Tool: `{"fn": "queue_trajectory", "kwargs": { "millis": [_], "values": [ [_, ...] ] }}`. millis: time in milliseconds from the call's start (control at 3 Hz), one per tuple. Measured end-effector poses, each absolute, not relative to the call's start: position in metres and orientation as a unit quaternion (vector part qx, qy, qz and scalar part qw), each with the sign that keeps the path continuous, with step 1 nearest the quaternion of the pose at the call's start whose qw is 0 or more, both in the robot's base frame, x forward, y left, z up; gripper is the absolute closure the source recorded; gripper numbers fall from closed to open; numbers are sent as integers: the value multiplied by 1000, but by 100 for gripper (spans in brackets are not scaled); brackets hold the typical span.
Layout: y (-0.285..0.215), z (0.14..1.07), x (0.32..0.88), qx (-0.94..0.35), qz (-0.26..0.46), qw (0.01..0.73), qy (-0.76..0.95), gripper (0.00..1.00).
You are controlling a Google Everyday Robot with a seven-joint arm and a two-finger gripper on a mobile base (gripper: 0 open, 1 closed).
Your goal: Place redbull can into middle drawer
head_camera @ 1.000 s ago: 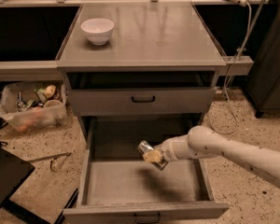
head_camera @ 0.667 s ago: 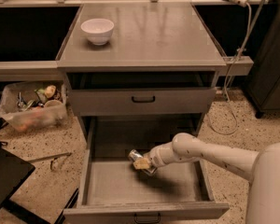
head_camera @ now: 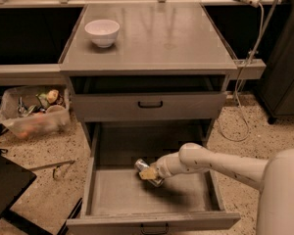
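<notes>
— Where's the can?

— The can [head_camera: 140, 165] is inside the open drawer [head_camera: 112, 197], the middle one of the cabinet, which is pulled well out. It sits over the grey floor about midway between the side walls and nearer the back than the front.

— Lying loose?

— No. The gripper [head_camera: 149, 174] has it. The jaws are closed around the can's body, and one shiny end pokes out to the upper left. The can is tilted, not upright. A shadow falls on the floor beneath it, but I can't tell whether it touches the floor.

— Where does the arm come from?

— The arm [head_camera: 220, 163] reaches in from the lower right, over the drawer's right wall, so the gripper is down within the drawer.

— And above that?

— A shut drawer [head_camera: 186, 106] with a black handle [head_camera: 150, 104], and above it a dark open gap under the worktop [head_camera: 166, 38].

— Anything on the worktop?

— A white bowl [head_camera: 102, 32] near its back left corner, well apart from the can.

— On the ground?

— A clear bin [head_camera: 32, 114] of odds and ends to the cabinet's left, and a cable [head_camera: 237, 111] hanging down on the right.
</notes>
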State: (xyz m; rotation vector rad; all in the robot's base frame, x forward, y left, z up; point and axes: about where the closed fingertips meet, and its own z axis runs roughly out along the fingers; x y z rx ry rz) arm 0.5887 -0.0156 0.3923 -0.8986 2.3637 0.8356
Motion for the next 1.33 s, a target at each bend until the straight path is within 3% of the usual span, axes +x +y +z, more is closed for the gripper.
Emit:
{"fn": "queue_trajectory", "kwargs": {
  "millis": [667, 1333],
  "values": [
    [-12, 362, 588, -316, 307, 212, 872, 100],
    [-12, 362, 588, -316, 307, 212, 872, 58]
  ]
}}
